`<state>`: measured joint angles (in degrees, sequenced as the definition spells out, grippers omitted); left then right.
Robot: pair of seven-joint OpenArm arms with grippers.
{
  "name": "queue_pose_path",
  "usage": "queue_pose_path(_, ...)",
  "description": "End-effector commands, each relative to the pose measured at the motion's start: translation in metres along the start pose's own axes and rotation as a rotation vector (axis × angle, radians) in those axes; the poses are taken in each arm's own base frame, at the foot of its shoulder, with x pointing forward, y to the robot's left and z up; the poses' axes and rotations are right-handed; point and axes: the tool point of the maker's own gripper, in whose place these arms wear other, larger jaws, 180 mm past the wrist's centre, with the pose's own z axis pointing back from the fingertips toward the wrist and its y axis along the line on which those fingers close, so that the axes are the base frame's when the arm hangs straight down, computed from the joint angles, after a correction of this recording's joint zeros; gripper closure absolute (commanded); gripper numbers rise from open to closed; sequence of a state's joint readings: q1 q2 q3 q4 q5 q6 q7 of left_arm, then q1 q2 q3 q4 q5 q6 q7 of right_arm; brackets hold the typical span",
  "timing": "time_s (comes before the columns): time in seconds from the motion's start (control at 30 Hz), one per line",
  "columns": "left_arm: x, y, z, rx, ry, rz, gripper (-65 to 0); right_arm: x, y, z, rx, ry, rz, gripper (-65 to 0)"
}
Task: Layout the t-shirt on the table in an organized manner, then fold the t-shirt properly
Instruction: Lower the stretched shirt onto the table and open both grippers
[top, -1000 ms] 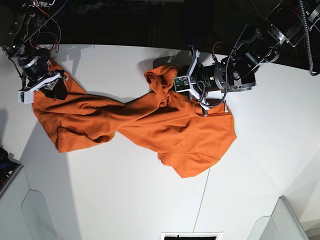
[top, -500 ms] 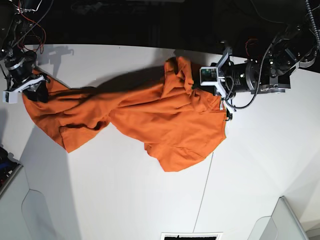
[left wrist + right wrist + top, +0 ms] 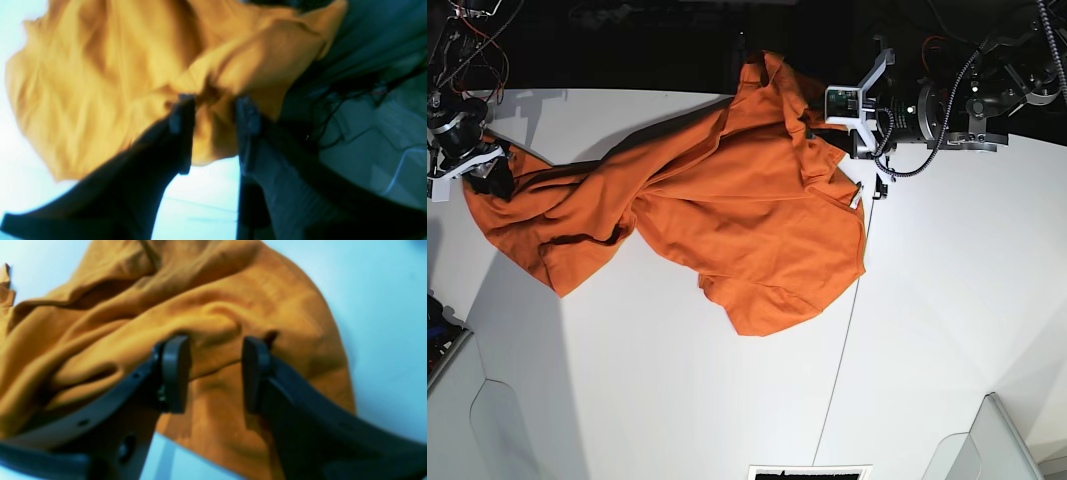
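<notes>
Translucent bins (image 3: 997,440) sit at both near corners (perhaps plastic); a vent (image 3: 810,472) between them.

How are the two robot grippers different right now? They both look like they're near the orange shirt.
The left gripper is up off the table, with the t-shirt hanging bunched between its jaws; the right gripper sits low, with cloth lying below its empty jaws. The left gripper is at the shirt's raised far end; the right gripper is above the low end on the table. Both have their jaws apart, with orange cloth between only the left gripper's.
</notes>
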<state>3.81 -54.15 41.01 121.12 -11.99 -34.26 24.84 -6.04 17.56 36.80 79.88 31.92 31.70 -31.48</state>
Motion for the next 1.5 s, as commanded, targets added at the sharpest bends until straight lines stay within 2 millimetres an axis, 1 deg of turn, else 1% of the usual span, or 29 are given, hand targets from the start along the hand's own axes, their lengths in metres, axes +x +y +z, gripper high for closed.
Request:
queue_pose_path(0.0, 0.002, 0.009, 0.005, 0.026, -0.003, -0.004, -24.6, 0.037, 0.000, 0.008, 0.007, -0.099, 0.024, -26.1)
queue_pose_path(0.1, 0.002, 0.010, 0.005, 0.028, -0.003, 0.000, -24.5, 0.065, 0.003, 0.022, 0.001, -0.174, 0.057, -26.1)
queue_pose_path(0.17, 0.007, 0.018, 0.007, 0.057, -0.031, 0.004, -24.5, 0.079, 0.006, 0.028, -0.003, -0.211, 0.079, -26.1)
queue_pose_path(0.23, 0.013, 0.038, 0.012, 0.147, -0.066, 0.019, -24.5, 0.086, 0.009, 0.026, 0.003, -0.227, 0.083, -26.1)
queue_pose_path(0.33, 0.019, 0.083, 0.022, 0.339, -0.085, 0.025, -24.5, 0.092, 0.016, 0.017, 0.026, -0.235, 0.083, -26.1)
queue_pose_path(0.4, 0.021, 0.114, 0.025, 0.432, -0.106, 0.055, -24.5, 0.097, 0.025, 0.007, 0.047, -0.231, 0.094, -26.1)
queue_pose_path(0.47, 0.018, 0.138, 0.019, 0.472, -0.131, 0.119, -24.5, 0.098, 0.034, -0.007, 0.055, -0.208, 0.112, -26.1)
queue_pose_path(0.57, -0.003, 0.173, 0.000, 0.515, -0.113, 0.216, -24.6, 0.090, 0.045, -0.034, 0.076, -0.146, 0.127, -26.1)
queue_pose_path(0.63, -0.021, 0.193, -0.015, 0.536, -0.090, 0.291, -24.6, 0.080, 0.048, -0.052, 0.085, -0.097, 0.121, -26.1)
queue_pose_path(0.7, -0.035, 0.210, -0.028, 0.550, -0.079, 0.352, -24.6, 0.071, 0.053, -0.068, 0.102, -0.062, 0.102, -26.1)
queue_pose_path(0.77, -0.045, 0.224, -0.037, 0.563, -0.082, 0.397, -24.6, 0.062, 0.058, -0.082, 0.123, -0.029, 0.083, -26.1)
queue_pose_path(0.8, -0.050, 0.229, -0.041, 0.565, -0.077, 0.417, -24.6, 0.057, 0.062, -0.087, 0.130, -0.009, 0.078, -26.1)
queue_pose_path(0.87, -0.061, 0.231, -0.050, 0.541, -0.058, 0.448, -24.6, 0.046, 0.069, -0.096, 0.140, 0.026, 0.074, -26.1)
queue_pose_path(0.97, -0.080, 0.230, -0.054, 0.536, -0.023, 0.496, -24.6, 0.036, 0.081, -0.102, 0.160, 0.043, 0.060, -26.1)
queue_pose_path(1.03, -0.086, 0.227, -0.054, 0.533, -0.009, 0.503, -24.6, 0.033, 0.088, -0.104, 0.172, 0.042, 0.047, -26.1)
queue_pose_path(1.13, -0.087, 0.228, -0.052, 0.537, -0.006, 0.502, -24.6, 0.037, 0.095, -0.104, 0.186, 0.020, 0.043, -26.1)
queue_pose_path(1.33, -0.088, 0.229, -0.051, 0.539, -0.003, 0.500, -24.6, 0.053, 0.109, -0.101, 0.208, -0.025, 0.068, -26.1)
queue_pose_path(1.47, -0.086, 0.229, -0.051, 0.536, -0.019, 0.515, -24.6, 0.055, 0.112, -0.100, 0.213, -0.031, 0.072, -26.1)
